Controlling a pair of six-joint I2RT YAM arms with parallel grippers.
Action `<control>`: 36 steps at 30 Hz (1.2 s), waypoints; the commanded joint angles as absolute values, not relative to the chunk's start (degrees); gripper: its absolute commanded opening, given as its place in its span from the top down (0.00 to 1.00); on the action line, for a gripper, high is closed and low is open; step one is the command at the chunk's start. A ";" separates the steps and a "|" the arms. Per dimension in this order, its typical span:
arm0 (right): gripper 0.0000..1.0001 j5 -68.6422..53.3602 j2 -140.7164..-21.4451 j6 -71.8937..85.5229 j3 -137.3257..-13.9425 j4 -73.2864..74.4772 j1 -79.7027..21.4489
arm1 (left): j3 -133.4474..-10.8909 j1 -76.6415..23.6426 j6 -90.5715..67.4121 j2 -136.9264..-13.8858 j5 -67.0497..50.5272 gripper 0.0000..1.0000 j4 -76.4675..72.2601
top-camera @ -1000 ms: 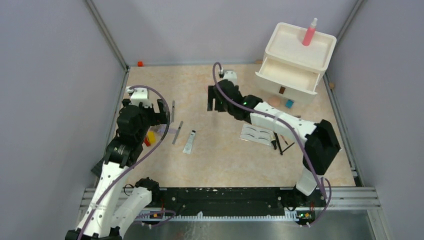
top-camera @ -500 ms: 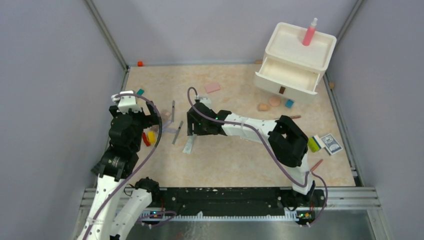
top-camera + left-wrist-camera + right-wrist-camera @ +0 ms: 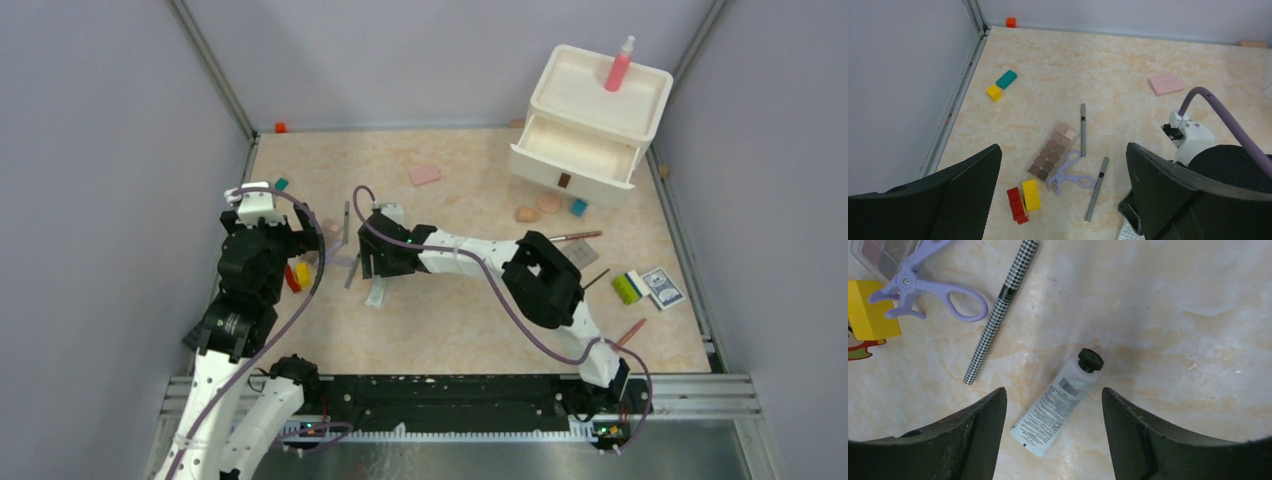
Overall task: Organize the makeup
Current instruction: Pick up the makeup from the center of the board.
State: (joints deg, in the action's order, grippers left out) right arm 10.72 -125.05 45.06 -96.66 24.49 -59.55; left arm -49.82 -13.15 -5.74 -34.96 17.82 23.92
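A beige, marble-patterned table sits inside pale grey walls edged with metal rails. In the far right corner stands a white drawer unit with its drawer pulled out, and a pink white-capped spray bottle stands upright on top of it. The right gripper is low over the left half of the table. Its fingers are spread apart, one on each side of a white tube that lies flat with its black cap pointing away; neither finger touches it. Just beside the tube lie a checked pencil and a lilac scissor-handled tool. The left gripper hangs above the left edge with its fingers wide apart and holds nothing. Below it are an eyeshadow palette, a yellow block and a red block. A pink pad lies near the far edge, and peach sponges lie in front of the drawer unit. The right wrist view cuts off the palette at its corner. From above, the right arm hides part of the table's middle. The print on the tube is too small to read.
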 commanded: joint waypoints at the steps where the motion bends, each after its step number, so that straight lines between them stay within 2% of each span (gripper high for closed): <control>1: 0.32 13.92 -127.69 42.11 -102.98 27.53 -62.11 | -49.45 -12.92 -5.76 -34.17 16.69 0.01 21.18; 5: 0.41 16.62 -129.77 40.43 -105.56 31.04 -62.83 | -49.44 -12.92 -5.72 -34.07 16.49 0.01 21.18; 16: 0.54 23.45 -130.82 37.24 -107.20 36.57 -63.15 | -49.32 -12.94 -5.62 -34.15 16.16 0.01 21.01; 21: 0.68 23.78 -128.36 36.63 -104.71 34.86 -63.10 | -49.28 -12.92 -5.45 -34.24 16.14 0.01 20.99; 24: 0.74 23.86 -126.80 36.39 -103.14 34.68 -62.24 | -49.23 -12.92 -5.45 -34.22 16.10 0.01 20.90; 30: 0.78 20.80 -121.87 35.81 -96.58 31.42 -58.94 | -49.20 -12.92 -5.43 -34.22 16.14 0.01 20.92; 36: 0.79 17.90 -110.30 29.54 -88.84 26.11 -54.46 | -49.15 -12.92 -5.39 -34.26 15.86 0.01 20.79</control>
State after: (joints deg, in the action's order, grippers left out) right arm 19.46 -121.34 34.41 -91.48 30.89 -57.43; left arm -49.47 -13.15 -5.67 -34.61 16.34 23.55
